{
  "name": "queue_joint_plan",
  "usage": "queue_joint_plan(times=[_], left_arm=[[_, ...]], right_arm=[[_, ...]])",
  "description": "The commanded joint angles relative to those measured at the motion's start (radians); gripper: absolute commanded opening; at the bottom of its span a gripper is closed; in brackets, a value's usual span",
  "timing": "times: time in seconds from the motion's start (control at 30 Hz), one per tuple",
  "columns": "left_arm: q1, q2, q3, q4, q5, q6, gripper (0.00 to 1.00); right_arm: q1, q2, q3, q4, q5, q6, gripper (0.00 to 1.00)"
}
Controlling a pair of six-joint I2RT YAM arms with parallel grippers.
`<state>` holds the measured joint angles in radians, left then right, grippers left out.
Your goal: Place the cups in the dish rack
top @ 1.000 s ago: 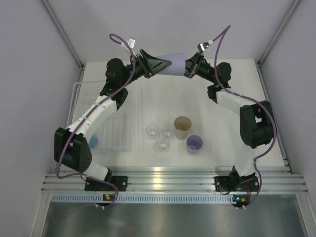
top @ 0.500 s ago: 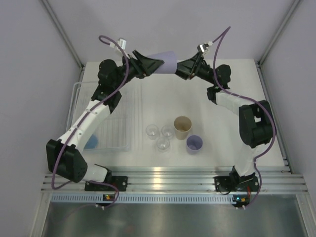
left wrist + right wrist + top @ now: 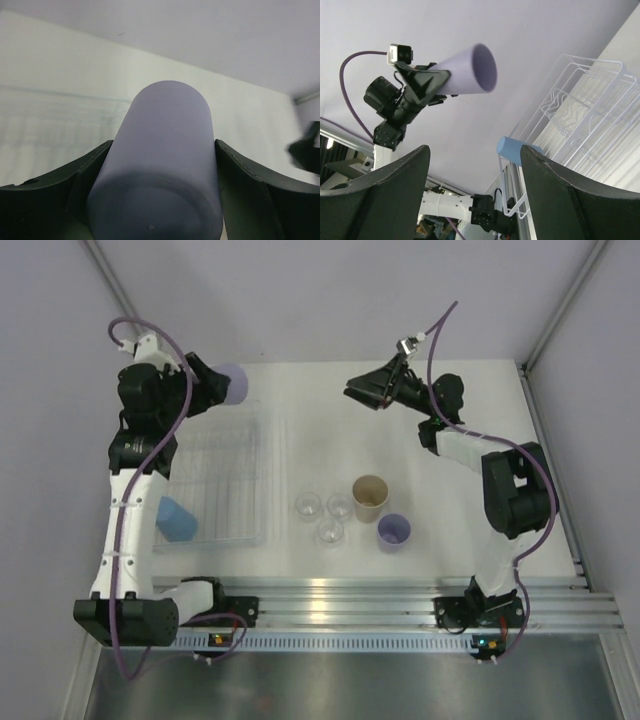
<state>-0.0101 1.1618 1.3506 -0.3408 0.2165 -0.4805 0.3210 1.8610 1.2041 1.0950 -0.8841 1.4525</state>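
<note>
1. Left claw [image 3: 214,388]: clamped on a lavender cup [image 3: 228,384]. The cup is held on its side in the air over the tabletop's [image 3: 330,430] far-left corner, mouth toward the right arm.
2. Right claw [image 3: 352,392]: jaws apart, nothing between them. It is raised over the far edge, right of centre, and faces the held cup.
3. Rack [image 3: 210,541]: clear, lies along the left edge.
4. Blue cup [image 3: 175,518]: inside the rack, near-left corner.
5. Clear cups [image 3: 308,505]: three, upright, clustered just right of the rack's near-right corner.
6. Beige cup [image 3: 369,496]: upright, just right of the cluster.
7. Second lavender cup [image 3: 393,531]: upright, just beside the beige one, toward the near edge.
</note>
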Motion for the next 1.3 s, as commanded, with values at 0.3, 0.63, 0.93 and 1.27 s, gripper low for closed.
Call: queue_joint_plan(times=[0.3, 0.63, 0.93, 1.27], left_arm=[[0.160, -0.010, -0.071, -0.495, -0.353, 0.290, 0.00], [0.246, 0.047, -0.139, -0.501, -0.419, 0.270, 0.00], [0.274, 0.124, -0.183, -0.431, -0.445, 0.270, 0.00], [0.289, 0.188, -0.248, -0.343, -0.490, 0.269, 0.00]], right_arm=[[0.009, -0.068, -0.023, -0.055, -0.026, -0.141, 0.74], [-0.008, -0.132, -0.124, -0.049, -0.027, -0.187, 0.75], [-0.019, -0.115, -0.109, -0.037, -0.035, -0.181, 0.75], [-0.031, -0.112, -0.095, -0.040, -0.041, -0.179, 0.75]])
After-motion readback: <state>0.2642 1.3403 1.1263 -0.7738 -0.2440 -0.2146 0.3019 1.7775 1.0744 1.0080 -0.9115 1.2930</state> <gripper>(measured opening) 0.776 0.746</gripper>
